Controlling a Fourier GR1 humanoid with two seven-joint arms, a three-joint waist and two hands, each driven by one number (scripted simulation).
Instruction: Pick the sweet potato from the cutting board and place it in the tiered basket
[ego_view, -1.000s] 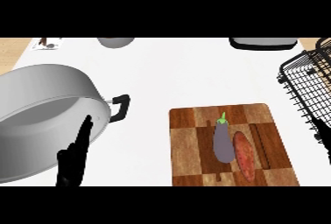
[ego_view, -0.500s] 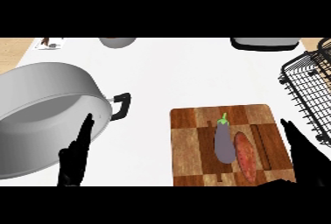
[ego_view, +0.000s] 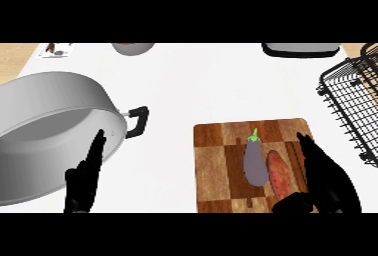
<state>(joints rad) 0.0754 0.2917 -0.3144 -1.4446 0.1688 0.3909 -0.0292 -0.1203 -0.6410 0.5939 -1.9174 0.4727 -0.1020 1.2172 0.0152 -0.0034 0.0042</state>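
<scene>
right hand (ego_view: 325, 176) open just right of sweet potato (ego_view: 279, 174) on cutting board (ego_view: 218, 165)

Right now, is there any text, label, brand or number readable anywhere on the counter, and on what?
None can be read.
The card at the far left corner carries a small dark mark, too small to read.
The pot, board and basket show no writing.

cutting board (ego_view: 221, 165): chequered wood | pot (ego_view: 52, 130): brushed metal | tiered basket (ego_view: 354, 100): black wire | eggplant (ego_view: 255, 162): smooth
</scene>
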